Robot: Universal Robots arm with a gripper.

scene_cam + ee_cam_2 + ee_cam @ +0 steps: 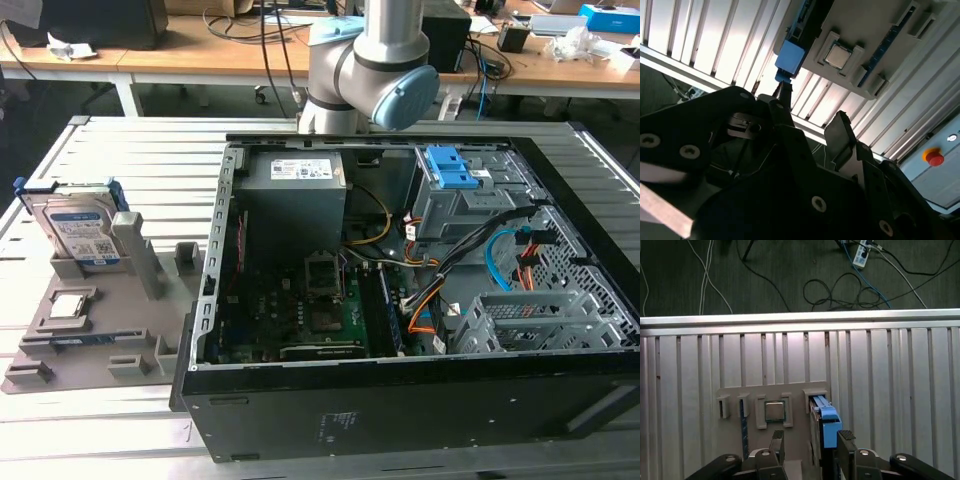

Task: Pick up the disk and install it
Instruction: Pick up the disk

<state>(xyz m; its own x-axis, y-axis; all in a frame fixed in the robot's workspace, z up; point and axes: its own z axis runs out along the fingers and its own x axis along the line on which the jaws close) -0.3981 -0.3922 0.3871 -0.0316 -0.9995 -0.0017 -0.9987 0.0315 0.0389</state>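
The dark fingers (846, 441) sit closest to the lens in both wrist views. They stand apart with an open gap between them (842, 127) and have hold of nothing.

In the first wrist view, the blue bracket end of the disk (827, 420) shows through that gap, close beside one finger. Whether it touches the finger cannot be told. The disk stands on its edge in a slot of a grey holder (796, 396), and a small square silver chip (774, 411) lies flat in a recess just beside it.

The second wrist view shows the same blue bracket (790, 56) beyond the fingertips, with the chip (837, 55) in its pocket nearby. A red stop button (935, 159) sits well apart from them.

In the exterior view, the disk (82, 232) stands upright at the far end of the holder (150, 275), its white-and-blue label facing the camera. The chip (68, 305) lies nearer the camera than the disk. The holder rests on a ribbed metal counter (130, 150), at the exterior view's left of an open computer case (400, 425). Inside the case, a blue-topped grey drive cage (450, 185) sits toward the far side. The grey arm (365, 65) rises behind the case.

Beyond the counter's edge, cables lie on a dark floor (765, 285).
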